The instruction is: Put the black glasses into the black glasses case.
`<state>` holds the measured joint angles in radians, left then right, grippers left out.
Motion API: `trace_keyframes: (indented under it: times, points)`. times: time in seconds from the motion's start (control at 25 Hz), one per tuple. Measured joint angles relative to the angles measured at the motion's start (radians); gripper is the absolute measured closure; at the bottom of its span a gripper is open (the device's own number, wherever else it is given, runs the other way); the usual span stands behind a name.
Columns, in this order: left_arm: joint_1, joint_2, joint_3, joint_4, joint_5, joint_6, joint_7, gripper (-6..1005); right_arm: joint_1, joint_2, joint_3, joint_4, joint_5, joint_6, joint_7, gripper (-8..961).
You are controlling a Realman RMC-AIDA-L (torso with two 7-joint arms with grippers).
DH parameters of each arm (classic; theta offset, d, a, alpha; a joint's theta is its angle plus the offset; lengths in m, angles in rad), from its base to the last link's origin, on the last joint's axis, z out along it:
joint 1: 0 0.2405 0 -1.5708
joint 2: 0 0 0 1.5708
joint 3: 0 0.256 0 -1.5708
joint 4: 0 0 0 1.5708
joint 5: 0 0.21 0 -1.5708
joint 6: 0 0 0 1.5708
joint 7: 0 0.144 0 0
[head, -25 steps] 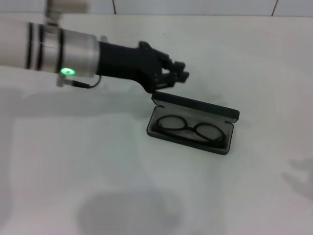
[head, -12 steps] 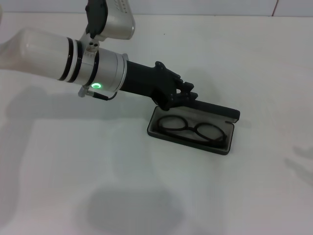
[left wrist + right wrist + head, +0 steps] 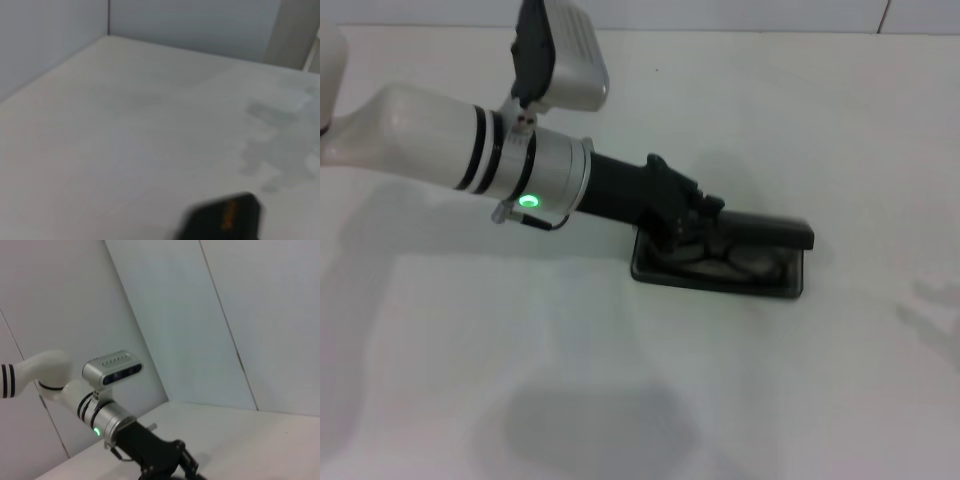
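Where my left hand (image 3: 705,218) presses on the lid of the oblong matte black glasses case (image 3: 760,283), the thin black wire-framed glasses (image 3: 725,252) lie inside, partly hidden. Whether its fingers are spread or pressed together, I cannot tell. Case sits on white bench (image 3: 620,380). Lid tilted low.

**Surroundings of the work area**

A white table (image 3: 620,400) fills the head view; its surface is matte and carries soft grey shadows, the largest lying toward its near edge. Along the far side of the table runs a pale wall (image 3: 720,12) divided by thin dark seams. From the left wrist view the same tabletop (image 3: 125,125) meets grey wall panels (image 3: 190,25) at a corner. The right wrist view shows tall grey panels (image 3: 200,315) crossed by slanting joint lines.
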<state>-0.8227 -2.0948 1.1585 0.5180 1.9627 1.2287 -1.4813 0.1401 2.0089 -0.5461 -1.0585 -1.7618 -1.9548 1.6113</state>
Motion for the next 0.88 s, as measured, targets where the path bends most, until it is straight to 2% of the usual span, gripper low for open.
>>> trace_keyframes:
  times: [0.48,0.68,0.76,0.88]
  points:
    - [0.018,-0.002,0.018,-0.042,0.005,0.012,0.015,748,0.029,-0.002,-0.003,0.036,0.000,0.015,-0.016,461]
    - [0.037,-0.003,0.018,0.004,-0.099,0.111,0.056,727,0.032,-0.003,-0.003,0.039,0.001,0.017,-0.040,454]
    - [0.072,0.001,0.017,0.066,-0.174,0.196,0.060,719,0.047,-0.003,-0.012,0.051,0.001,0.016,-0.068,451]
    - [0.178,0.005,0.003,0.211,-0.287,0.336,0.084,706,0.104,0.001,-0.057,0.107,0.008,0.008,-0.133,447]
